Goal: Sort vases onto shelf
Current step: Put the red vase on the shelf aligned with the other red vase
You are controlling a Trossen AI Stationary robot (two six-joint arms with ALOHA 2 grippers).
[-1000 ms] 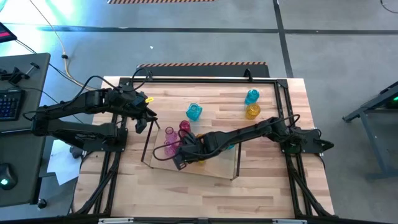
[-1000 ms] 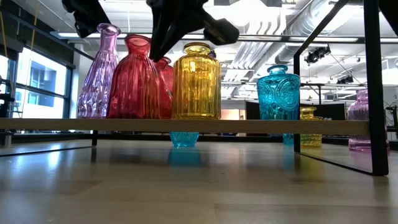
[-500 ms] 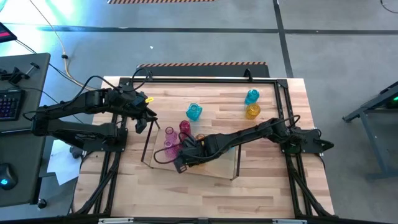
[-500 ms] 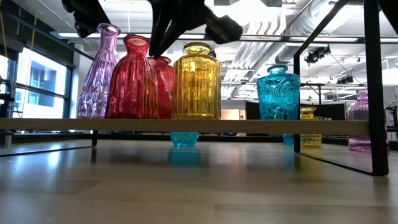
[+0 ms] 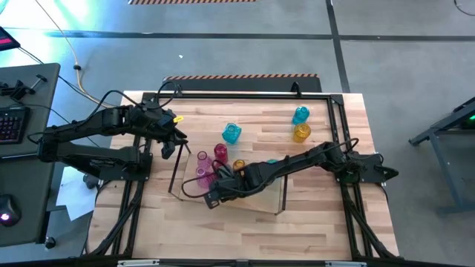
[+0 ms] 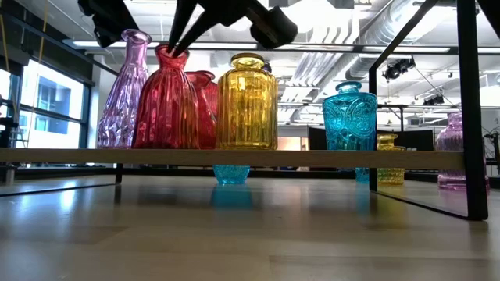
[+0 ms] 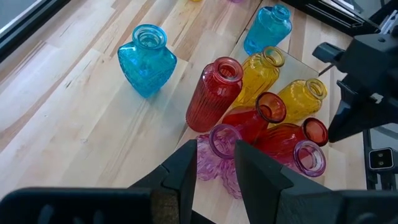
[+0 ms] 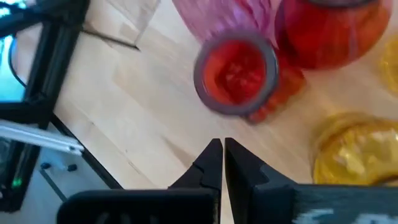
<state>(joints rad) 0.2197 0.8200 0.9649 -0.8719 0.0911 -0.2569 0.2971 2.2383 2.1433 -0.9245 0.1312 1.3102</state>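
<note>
Several glass vases stand on the shelf (image 5: pixel 256 202), a wooden board with dark end frames: purple (image 6: pixel 125 94), red (image 6: pixel 168 101), yellow (image 6: pixel 247 105) and cyan (image 6: pixel 350 117). My right gripper (image 8: pixel 221 149) is shut and hovers just above the front red vase's mouth (image 8: pixel 235 71), near the shelf's left end (image 5: pixel 210 197). A cyan vase (image 5: pixel 232 133), another cyan one (image 5: pixel 300 114) and a yellow one (image 5: pixel 301 133) stand on the table behind the shelf. My left gripper (image 7: pixel 216 163) is open and waits left of the shelf (image 5: pixel 171 146).
The shelf's dark upright frames (image 5: pixel 178 167) (image 5: pixel 283 194) stand at its short ends. A black metal frame (image 5: pixel 245 94) runs around the wooden table. Bare wood lies near the shelf's front (image 5: pixel 245 230). A desk with a keyboard (image 5: pixel 11 122) is off to the left.
My right gripper has risen a little and moved toward the table's left and near edge, from between the red and yellow vases to above the front red vase's mouth. The front red vase is about where it was, and the red vase behind it still shows.
</note>
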